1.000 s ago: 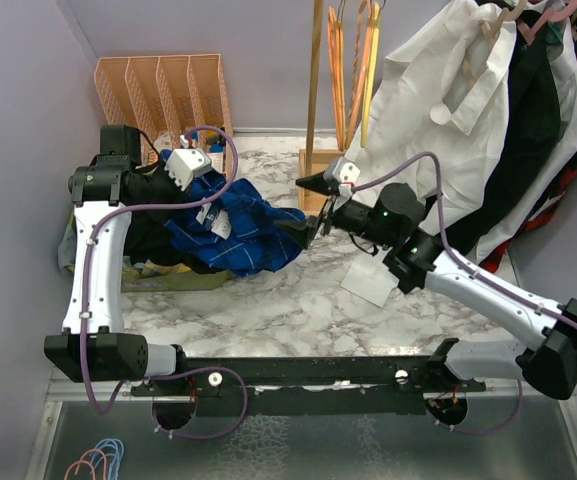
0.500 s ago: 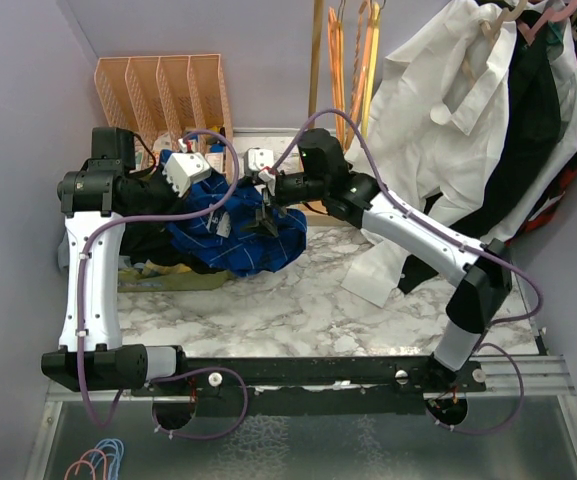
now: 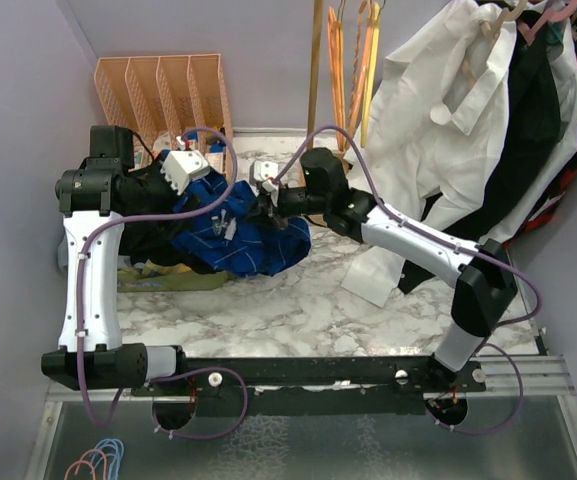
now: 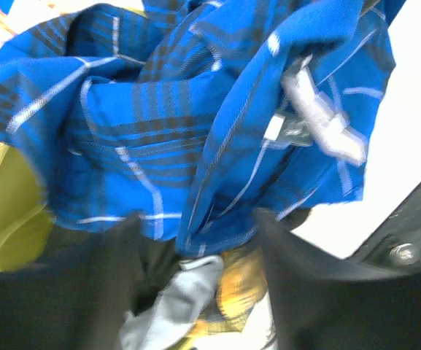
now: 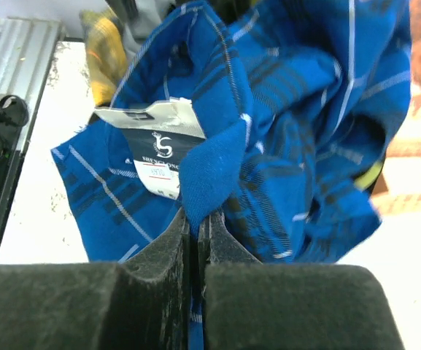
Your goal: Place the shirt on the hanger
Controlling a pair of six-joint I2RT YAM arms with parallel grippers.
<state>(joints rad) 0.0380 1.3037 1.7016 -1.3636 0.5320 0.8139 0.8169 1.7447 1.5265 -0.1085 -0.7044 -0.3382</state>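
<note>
The blue plaid shirt (image 3: 248, 240) lies bunched on a clothes pile at the table's back left. My right gripper (image 3: 268, 207) reaches in from the right and is shut on a fold of the shirt's collar (image 5: 210, 175), beside the white label (image 5: 159, 135). My left gripper (image 3: 218, 218) sits over the shirt's left part. Its dark fingers (image 4: 86, 292) stand wide apart, with a hanging shirt fold (image 4: 217, 226) between them, not pinched. A thin yellow hanger (image 3: 371, 80) seems to hang among orange ones on the rack at the back.
Under the shirt lie dark garments (image 3: 153, 245), a grey piece (image 4: 174, 306) and a yellow-green bin (image 3: 173, 280). An orange file rack (image 3: 163, 90) stands at the back left. A big white shirt (image 3: 438, 110) and a black garment (image 3: 528, 130) hang at the right.
My right arm moved a little left and down to the shirt and closed on its collar. My left gripper, which was shut on the shirt, has opened.
</note>
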